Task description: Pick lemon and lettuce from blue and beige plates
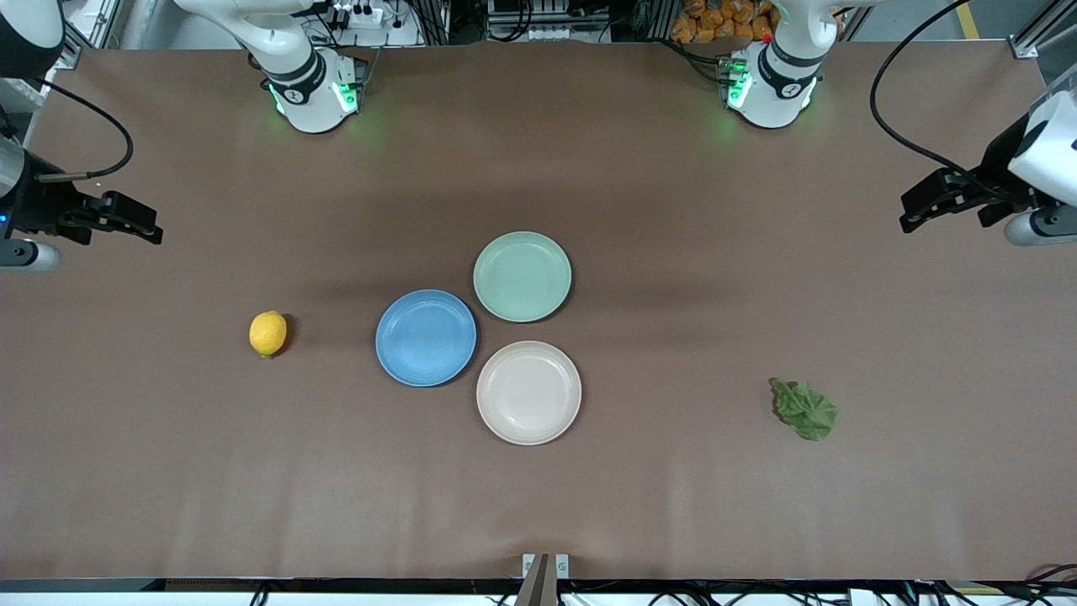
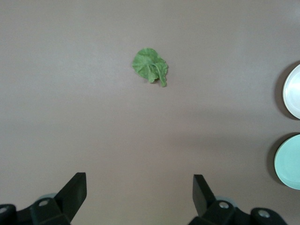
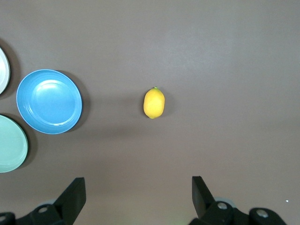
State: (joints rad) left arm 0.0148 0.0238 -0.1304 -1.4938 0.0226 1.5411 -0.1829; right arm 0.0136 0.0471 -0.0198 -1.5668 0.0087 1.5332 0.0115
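A yellow lemon [image 1: 268, 333] lies on the bare table, beside the blue plate [image 1: 426, 337] toward the right arm's end; it shows in the right wrist view [image 3: 153, 102] too. A green lettuce leaf [image 1: 805, 409] lies on the bare table toward the left arm's end, also in the left wrist view [image 2: 150, 66]. The beige plate [image 1: 528, 392] and the blue plate hold nothing. My right gripper [image 1: 145, 227] is open and empty, high over the table's right-arm end. My left gripper [image 1: 913, 215] is open and empty, high over the left-arm end.
An empty green plate [image 1: 522, 276] sits just apart from the blue and beige plates, farther from the front camera than both. The three plates cluster at the table's middle. The arm bases [image 1: 315, 93] stand at the table's back edge.
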